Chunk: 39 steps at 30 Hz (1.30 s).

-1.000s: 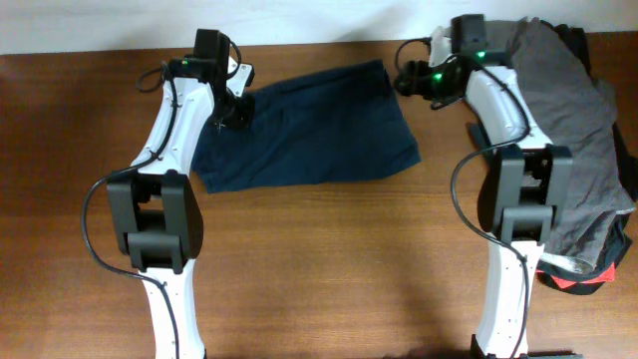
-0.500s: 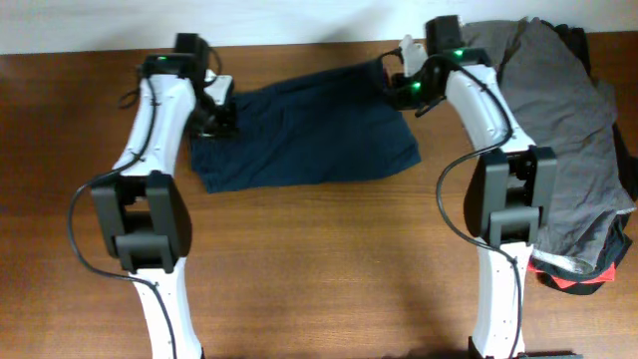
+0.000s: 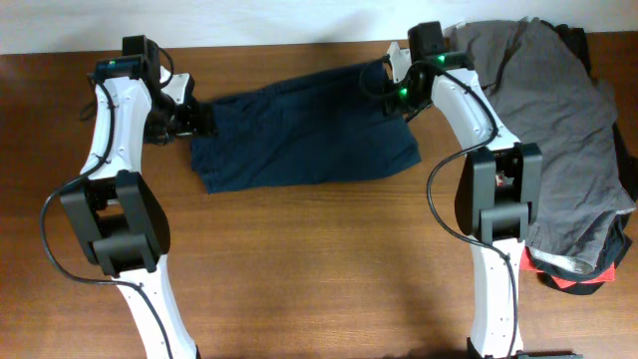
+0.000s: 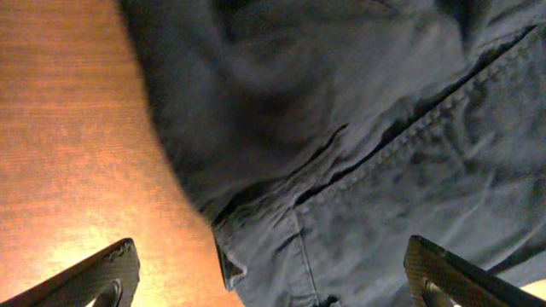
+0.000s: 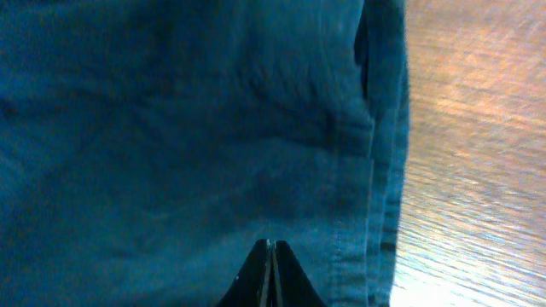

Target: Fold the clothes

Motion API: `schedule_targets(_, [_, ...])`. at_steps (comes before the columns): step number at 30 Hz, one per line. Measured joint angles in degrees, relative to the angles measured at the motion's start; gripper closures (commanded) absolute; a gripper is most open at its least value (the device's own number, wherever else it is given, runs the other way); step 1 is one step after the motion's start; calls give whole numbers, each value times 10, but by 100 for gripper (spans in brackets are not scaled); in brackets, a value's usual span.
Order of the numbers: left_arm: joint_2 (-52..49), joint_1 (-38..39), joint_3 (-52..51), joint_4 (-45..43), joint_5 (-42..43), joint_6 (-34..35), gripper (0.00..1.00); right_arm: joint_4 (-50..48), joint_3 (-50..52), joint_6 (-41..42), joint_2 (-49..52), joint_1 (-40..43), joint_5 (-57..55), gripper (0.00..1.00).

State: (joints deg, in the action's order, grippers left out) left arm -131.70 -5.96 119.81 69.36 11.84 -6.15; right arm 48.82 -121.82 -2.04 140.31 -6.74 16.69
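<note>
Navy shorts (image 3: 304, 130) spread on worktop (image 3: 319, 259), mid far edge. Over left end, left claw (image 4: 273, 275) wide open, holding nothing. At right end, right claw (image 5: 271, 273) tips pressed together; grip on cloth undeterminable.

shorts (image 3: 304, 130) on the table (image 3: 319, 259) toward the back, clothes pile (image 3: 568, 130) to their right

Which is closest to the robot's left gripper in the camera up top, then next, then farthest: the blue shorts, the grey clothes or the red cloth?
1. blue shorts: right at the left gripper, in the middle.
2. grey clothes: far across, on the right side.
3. red cloth: farthest, peeking out under the grey pile's near end, on the right.
</note>
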Motion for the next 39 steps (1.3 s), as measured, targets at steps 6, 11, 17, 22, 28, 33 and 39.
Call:
schedule_targets(6, [0, 1, 0, -40, 23, -23, 1, 0, 0, 0, 21, 0, -2, 96])
schedule_targets(11, [-5, 1, 1, -51, 43, -40, 1, 0, 0, 0, 24, 0, -2, 96])
schedule_targets(17, [-43, -4, 5, -49, 48, -44, 1, -5, 0, 0, 24, 0, -2, 96])
schedule_targets(22, [-66, -12, 5, -45, 49, -46, 1, -6, 0, 0, 24, 0, -2, 96])
schedule_targets(28, [-71, -14, 5, -45, 49, -53, 1, -8, 0, 0, 24, 0, -2, 96])
schedule_targets(33, [-83, -14, 5, -48, 59, -55, 1, -10, 0, 0, 24, 0, -2, 96])
schedule_targets(39, [-98, -14, 16, -49, 81, -59, 7, -12, 0, 0, 24, 0, -3, 96])
